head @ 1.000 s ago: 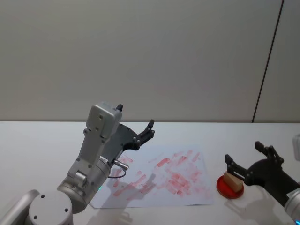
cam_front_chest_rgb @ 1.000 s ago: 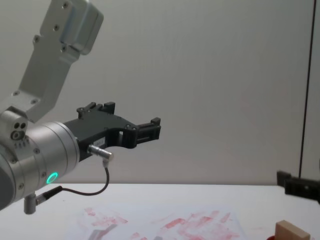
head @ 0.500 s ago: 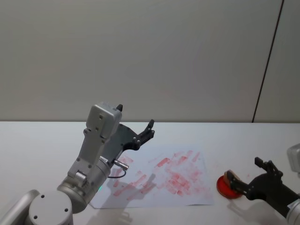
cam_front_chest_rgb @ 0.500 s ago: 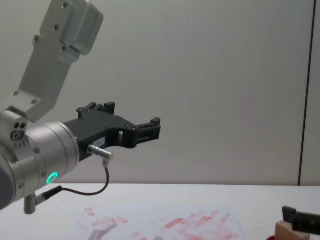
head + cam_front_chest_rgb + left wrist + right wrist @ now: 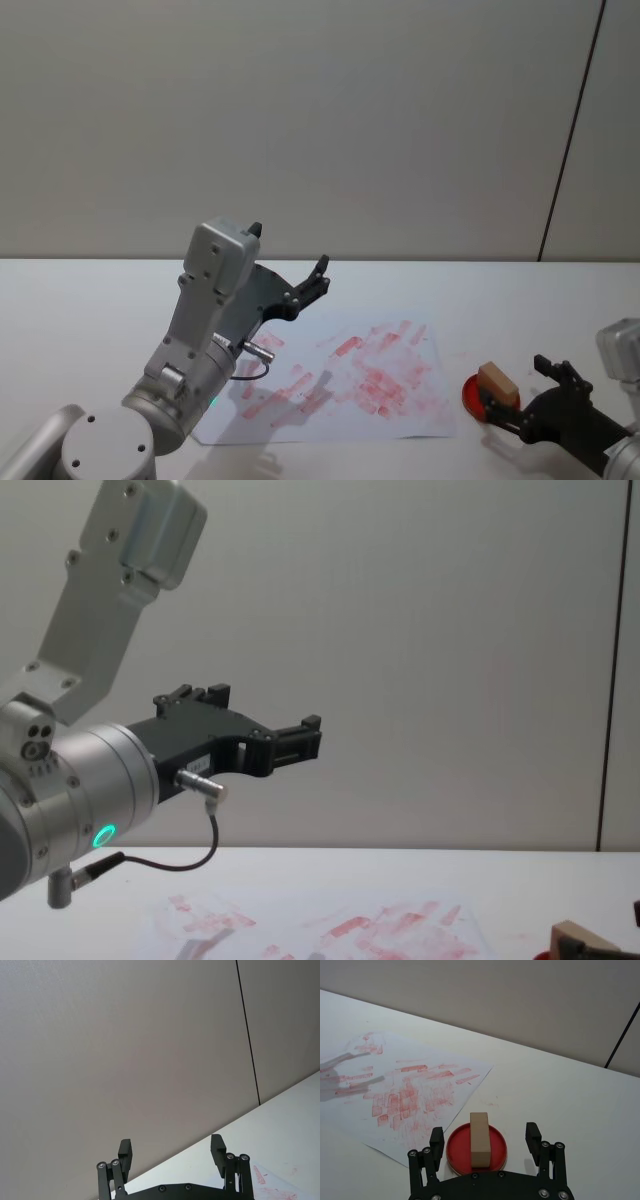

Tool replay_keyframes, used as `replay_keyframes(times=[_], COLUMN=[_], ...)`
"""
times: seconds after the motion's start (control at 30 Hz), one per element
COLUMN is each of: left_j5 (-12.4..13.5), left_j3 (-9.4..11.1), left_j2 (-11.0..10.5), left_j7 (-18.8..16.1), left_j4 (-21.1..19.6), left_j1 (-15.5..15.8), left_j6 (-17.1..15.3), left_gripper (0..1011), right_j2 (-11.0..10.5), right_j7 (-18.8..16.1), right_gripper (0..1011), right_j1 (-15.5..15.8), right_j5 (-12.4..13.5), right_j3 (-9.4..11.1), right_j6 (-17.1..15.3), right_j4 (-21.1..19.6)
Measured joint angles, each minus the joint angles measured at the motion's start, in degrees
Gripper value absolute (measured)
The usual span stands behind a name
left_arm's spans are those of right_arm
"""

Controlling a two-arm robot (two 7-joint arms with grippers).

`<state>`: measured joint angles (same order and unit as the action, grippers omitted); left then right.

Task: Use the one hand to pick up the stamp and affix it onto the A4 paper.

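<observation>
— What does the head view give you?
— My right gripper (image 5: 513, 386) sits low over the front right part of the table (image 5: 80, 300), jaws spread wide. The stamp (image 5: 497, 381) stands on the red ink pad (image 5: 473, 398), just off the right edge of the A4 paper (image 5: 350, 380). My left gripper (image 5: 288, 248) hangs raised above the paper's left side, jaws apart and empty.
— The left wrist?
— The left gripper (image 5: 171, 1146) is open, gripping nothing.
— The right wrist?
— The right gripper (image 5: 485, 1139) has one finger on each side of the stamp (image 5: 480, 1135), with a gap on both sides, touching nothing. The ink pad (image 5: 456, 1149) lies beside the paper's (image 5: 410, 1095) corner.
— The chest?
— The left gripper (image 5: 265, 708) is held high and open. The stamp (image 5: 590, 942) sits low at the table's right side.
</observation>
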<state>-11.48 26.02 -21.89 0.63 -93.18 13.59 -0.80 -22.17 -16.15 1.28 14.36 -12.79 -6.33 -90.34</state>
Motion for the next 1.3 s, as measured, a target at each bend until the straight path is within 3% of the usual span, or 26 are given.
replay_keyframes(times=[0.23, 0.4, 1.1, 1.3], left_j5=[0.0, 0.0, 0.0, 0.0], left_j3=[0.0, 0.0, 0.0, 0.0], left_j2=[0.0, 0.0, 0.0, 0.0], left_j7=[0.0, 0.0, 0.0, 0.0], left_j4=[0.0, 0.0, 0.0, 0.0], left_j1=[0.0, 0.0, 0.0, 0.0], left_j6=[0.0, 0.0, 0.0, 0.0], left_gripper=[1003, 1002, 1002, 1002], right_j2=[0.6, 1.0, 2.5, 2.7], right_j7=[-0.7, -1.0, -3.0, -3.5], right_gripper=[998, 909, 257, 217], right_j1=[-0.8, -1.4, -4.1, -4.6], right_j5=[0.1, 0.2, 0.5, 0.6], right_j3=[-0.2, -0.4, -0.8, -0.8], right_j6=[0.2, 0.4, 2.0, 2.6], right_j4=[1.8, 2.9, 7.4, 7.8])
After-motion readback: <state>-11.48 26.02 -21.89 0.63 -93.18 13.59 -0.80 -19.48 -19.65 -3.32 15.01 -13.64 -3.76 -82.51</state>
